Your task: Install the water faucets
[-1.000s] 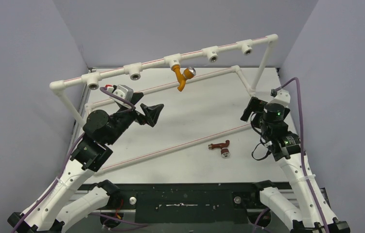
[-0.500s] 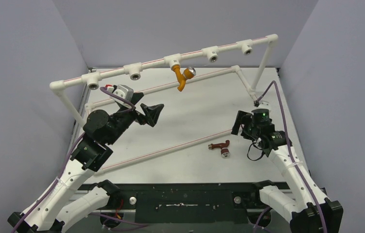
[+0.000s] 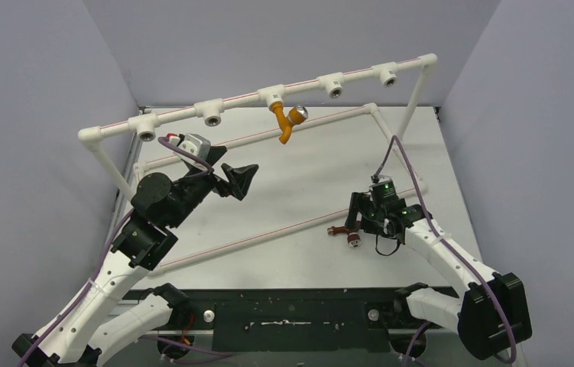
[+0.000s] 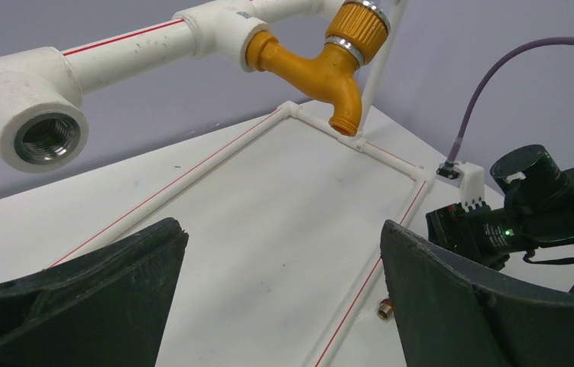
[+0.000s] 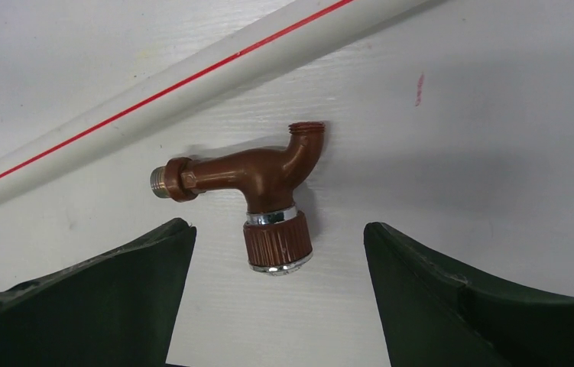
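Right gripper (image 5: 276,229), jaws spread, hovers over the red-brown faucet (image 5: 268,172), which lies just beside the red-striped pipe (image 5: 192,76). Best grasped across its body, threaded end left free. Left gripper (image 4: 280,252) is likewise spread. The orange faucet (image 4: 322,69) sits mounted high beyond that pipe.

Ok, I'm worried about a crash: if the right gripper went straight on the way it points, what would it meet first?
Most likely the red-brown faucet, which lies on the table between the open fingers of the right gripper. The table would come just after it. How far off it is can't be told.
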`<state>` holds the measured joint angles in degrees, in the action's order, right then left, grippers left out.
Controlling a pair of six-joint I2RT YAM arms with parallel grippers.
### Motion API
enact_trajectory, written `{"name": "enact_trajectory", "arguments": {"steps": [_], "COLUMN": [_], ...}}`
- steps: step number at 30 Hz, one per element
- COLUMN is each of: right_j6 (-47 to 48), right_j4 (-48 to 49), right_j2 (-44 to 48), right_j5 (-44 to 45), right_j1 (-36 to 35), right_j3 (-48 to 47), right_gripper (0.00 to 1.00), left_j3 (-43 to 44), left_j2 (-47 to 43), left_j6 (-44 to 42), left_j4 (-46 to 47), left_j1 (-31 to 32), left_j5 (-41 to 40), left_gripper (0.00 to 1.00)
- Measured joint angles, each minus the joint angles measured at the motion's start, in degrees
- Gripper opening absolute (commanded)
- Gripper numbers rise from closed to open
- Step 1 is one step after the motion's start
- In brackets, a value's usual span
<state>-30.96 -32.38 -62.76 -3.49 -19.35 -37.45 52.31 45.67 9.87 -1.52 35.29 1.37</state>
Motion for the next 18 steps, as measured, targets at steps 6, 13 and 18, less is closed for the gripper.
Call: {"name": "enact_trajectory", "arguments": {"steps": [6,13,18], "right_j6": [0.0,-0.3,-0.7], "right_j4": [2.2,2.6,2.6], "right_j2": [-4.7,-9.0,-10.6], "right_j5": [0.1,2.2,4.8], "right_j1": [-3.5,-7.6,-10.0], "right_j3": [0.1,0.2,0.2], "right_gripper": [0.77,0.66,0.63], "left_j3": [0.0,0.0,0.0], "left_j2": [0.0,0.0,0.0], "left_j6": [0.0,0.0,0.1], "left_j4": [0.0,0.0,0.0], "left_j1": [0.2,0.4,0.6], "left_j5": [0.0,0.0,0.2], "left_gripper": [0.97,0.97,0.97]}}
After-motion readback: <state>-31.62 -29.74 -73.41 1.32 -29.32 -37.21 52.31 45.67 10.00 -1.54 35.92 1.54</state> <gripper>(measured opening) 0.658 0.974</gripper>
